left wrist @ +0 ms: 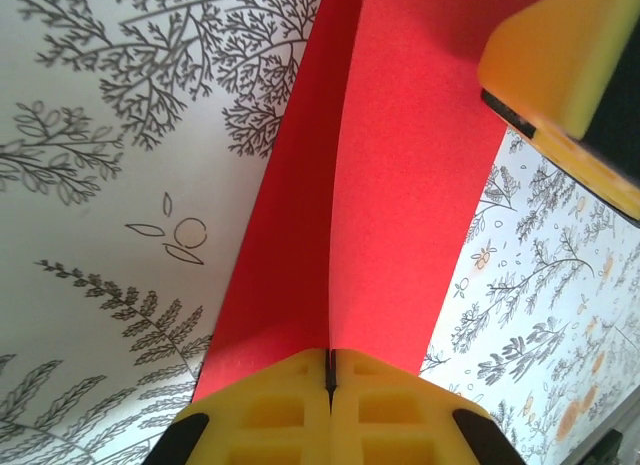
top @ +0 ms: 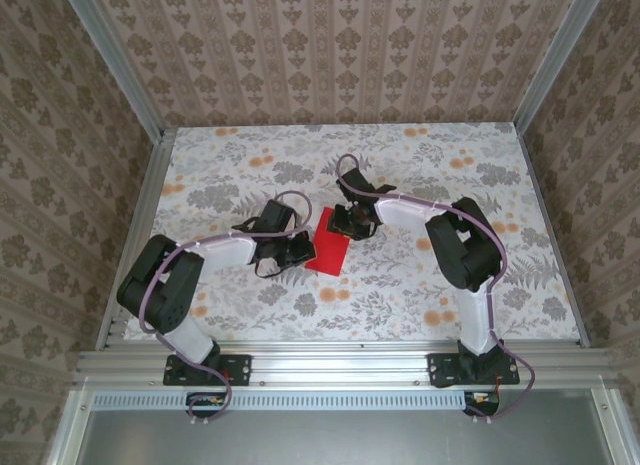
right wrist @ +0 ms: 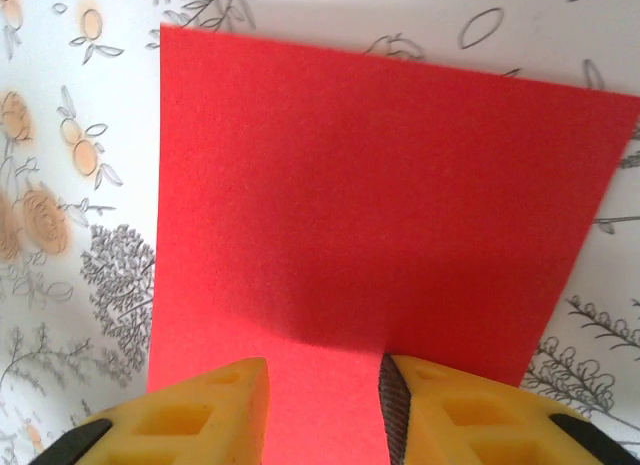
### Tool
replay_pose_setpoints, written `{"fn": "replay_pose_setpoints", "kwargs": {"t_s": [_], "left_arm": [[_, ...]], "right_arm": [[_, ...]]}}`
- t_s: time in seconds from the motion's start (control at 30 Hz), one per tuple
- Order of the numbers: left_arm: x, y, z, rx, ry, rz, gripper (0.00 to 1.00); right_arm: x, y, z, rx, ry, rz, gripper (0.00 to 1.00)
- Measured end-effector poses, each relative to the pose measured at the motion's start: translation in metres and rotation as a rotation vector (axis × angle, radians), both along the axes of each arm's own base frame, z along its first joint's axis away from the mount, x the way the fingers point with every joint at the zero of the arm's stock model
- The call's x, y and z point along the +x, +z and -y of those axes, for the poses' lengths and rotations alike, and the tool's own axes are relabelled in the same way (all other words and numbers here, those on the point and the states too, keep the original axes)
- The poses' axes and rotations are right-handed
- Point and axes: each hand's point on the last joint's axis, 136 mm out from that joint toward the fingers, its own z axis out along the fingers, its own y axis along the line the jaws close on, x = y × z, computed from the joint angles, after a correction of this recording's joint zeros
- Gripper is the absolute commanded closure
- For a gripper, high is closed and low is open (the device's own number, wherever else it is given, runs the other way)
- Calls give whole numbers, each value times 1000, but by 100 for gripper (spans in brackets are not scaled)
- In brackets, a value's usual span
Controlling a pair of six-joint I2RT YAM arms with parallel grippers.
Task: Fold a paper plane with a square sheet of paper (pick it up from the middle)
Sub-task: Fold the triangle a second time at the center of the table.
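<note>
Damask-papered walls (top: 330, 45) enclose a floral-patterned bench (top: 240, 155). Near its middle sits the square sheet of paper (top: 328, 253), one side pinched by the left tool (left wrist: 330, 370), while the right tool (right wrist: 325, 380) stands spread, over its face.

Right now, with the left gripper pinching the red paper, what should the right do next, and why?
Probably close the right gripper: its open jaws are over the square sheet of paper, while only the left gripper is shut on it.
</note>
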Motion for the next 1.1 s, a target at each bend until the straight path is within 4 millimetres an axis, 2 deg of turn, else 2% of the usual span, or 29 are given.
{"fn": "replay_pose_setpoints", "kwargs": {"t_s": [0.27, 0.4, 0.57, 0.87, 0.97, 1.1], "left_arm": [[-1, -1, -3, 34, -13, -3, 95], [1, 0, -1, 30, -21, -1, 76], [2, 12, 13, -60, -37, -3, 63], [11, 38, 41, -236, -57, 27, 60], [11, 39, 45, -253, -67, 30, 61], [10, 28, 49, -248, -72, 8, 64]], "right_arm": [[-8, -5, 5, -37, 58, -9, 68], [-11, -7, 8, -47, 65, -21, 71], [-15, -12, 10, -53, 63, -33, 72], [-14, -13, 8, -16, 56, -37, 73], [-13, -12, 5, 1, 55, -37, 74], [-13, -13, 2, 30, 48, -41, 77]]}}
